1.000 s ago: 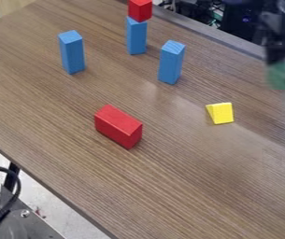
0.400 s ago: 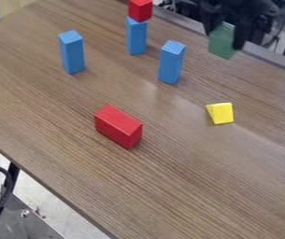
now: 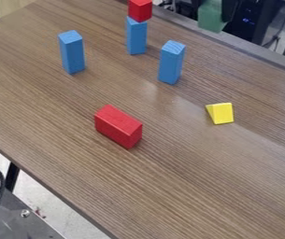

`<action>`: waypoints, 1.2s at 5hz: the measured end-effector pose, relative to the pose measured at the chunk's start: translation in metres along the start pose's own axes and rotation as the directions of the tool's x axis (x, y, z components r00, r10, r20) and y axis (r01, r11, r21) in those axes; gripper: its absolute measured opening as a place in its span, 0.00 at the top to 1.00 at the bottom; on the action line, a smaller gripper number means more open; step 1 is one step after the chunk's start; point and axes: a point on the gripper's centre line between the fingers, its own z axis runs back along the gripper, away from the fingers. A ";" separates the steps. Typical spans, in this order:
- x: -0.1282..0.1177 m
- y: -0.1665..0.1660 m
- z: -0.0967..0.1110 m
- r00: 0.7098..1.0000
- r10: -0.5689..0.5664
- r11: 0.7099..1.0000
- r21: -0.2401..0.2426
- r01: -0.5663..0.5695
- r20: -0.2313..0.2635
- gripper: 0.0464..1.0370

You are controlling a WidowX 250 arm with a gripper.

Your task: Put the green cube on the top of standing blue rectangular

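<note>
My gripper [image 3: 217,6] is at the top edge of the camera view, right of centre, shut on the green cube [image 3: 212,17]. The cube is held in the air, up and to the right of the nearest standing blue block [image 3: 171,62]. A second blue block [image 3: 72,52] stands upright at the upper left. Between them and farther back stands another blue block [image 3: 136,36], with a red cube [image 3: 140,10] on its top.
A red block [image 3: 118,126] lies on the wooden table [image 3: 188,186] near the middle. To its right is a yellow wedge [image 3: 220,113]. Beyond the table's far edge are dark equipment and cables.
The gripper and the green cube have moved left from the right side of the view, then up to its top edge. The blocks on the table have stayed put.
</note>
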 end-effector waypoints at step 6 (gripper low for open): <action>0.005 0.039 -0.041 0.995 0.038 0.999 0.022 -0.037 -0.091 0.49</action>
